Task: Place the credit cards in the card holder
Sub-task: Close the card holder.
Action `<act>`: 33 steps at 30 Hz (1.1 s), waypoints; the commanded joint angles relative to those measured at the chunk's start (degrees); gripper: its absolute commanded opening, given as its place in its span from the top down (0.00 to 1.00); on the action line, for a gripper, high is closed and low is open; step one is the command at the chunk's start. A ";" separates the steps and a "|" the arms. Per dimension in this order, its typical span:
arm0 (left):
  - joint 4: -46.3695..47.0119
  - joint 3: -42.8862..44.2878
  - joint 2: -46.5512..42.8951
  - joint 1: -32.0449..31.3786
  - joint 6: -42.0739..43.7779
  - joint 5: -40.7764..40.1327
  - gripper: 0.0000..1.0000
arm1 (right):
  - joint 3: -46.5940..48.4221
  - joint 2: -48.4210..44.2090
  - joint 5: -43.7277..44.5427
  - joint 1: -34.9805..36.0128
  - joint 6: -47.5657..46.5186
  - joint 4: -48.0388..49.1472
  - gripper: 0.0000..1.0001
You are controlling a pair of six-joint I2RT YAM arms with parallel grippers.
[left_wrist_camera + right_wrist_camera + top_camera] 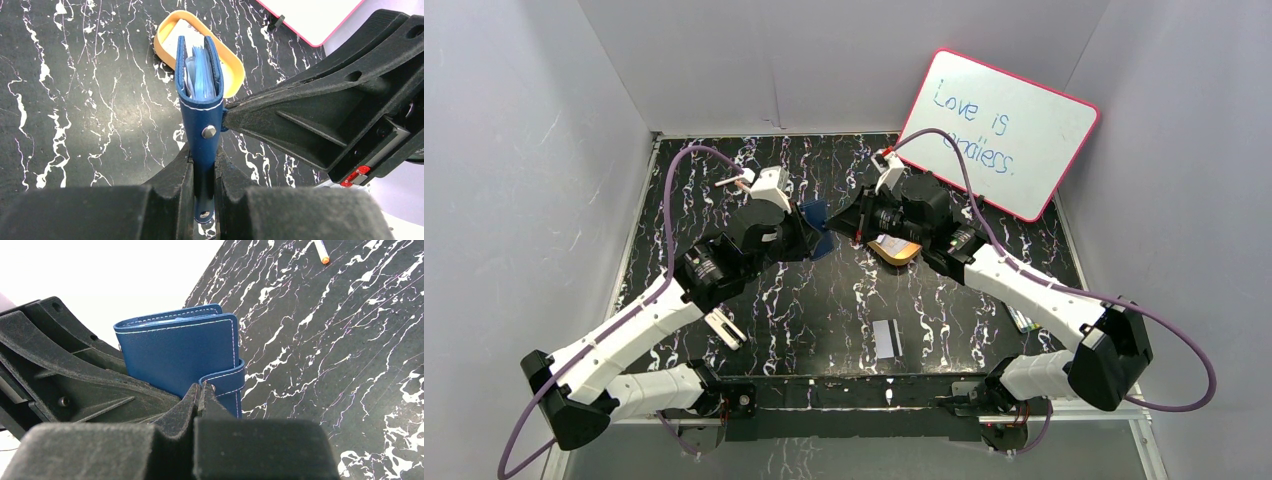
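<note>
holder (201,107) held upright mid-counter, clamped in the left claw (203,161); right claw (200,390), closed, touches its side. one card (885,338) lies near the front. black marbled counter (824,300), grey walls (524,150); orange tin (232,67) and whiteboard (1009,130) behind.

Straight ahead of the left gripper (204,159): blocked by the card holder (200,115) clamped in its jaws, then by the orange tin (233,70) just beyond, with the whiteboard (310,15) farther ahead and right. To its right: closed off by the right gripper (201,391), pinched on the holder's snap tab. To its left: open marbled table (85,110). Right of the right gripper: open too, save a marker (322,251) far ahead. Behind both, toward the bases: one loose card (885,338), otherwise passable.
</note>
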 commanded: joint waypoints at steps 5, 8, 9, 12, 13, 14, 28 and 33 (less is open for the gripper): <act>9.91 0.43 -1.58 -1.23 -1.21 9.02 1.00 | 1.84 1.70 -3.03 0.96 2.49 5.62 1.00; 10.82 0.47 -1.43 -1.22 -1.21 9.53 1.00 | 1.76 2.05 -3.29 1.57 2.79 5.90 1.00; 11.19 0.52 -1.35 -1.22 -1.33 9.77 1.00 | 1.69 2.22 -3.38 1.77 2.91 6.02 1.00; 12.19 0.52 -1.08 -1.26 -1.77 10.61 1.00 | 1.14 2.62 -3.42 2.41 3.55 6.73 1.00; 12.59 0.54 -1.01 -1.22 -1.94 10.86 1.00 | 0.99 2.82 -3.38 2.67 3.76 7.05 1.00; 12.89 0.51 -0.99 -1.22 -2.07 11.07 1.00 | 0.85 2.95 -3.33 2.92 3.86 7.25 1.00; 14.54 0.47 -0.76 -1.22 -2.14 11.58 1.00 | 1.10 4.15 -1.79 5.15 4.48 7.12 1.00; 9.04 -1.71 -2.15 -1.23 -1.18 3.29 1.00 | 0.97 0.96 0.75 5.03 1.49 3.11 0.90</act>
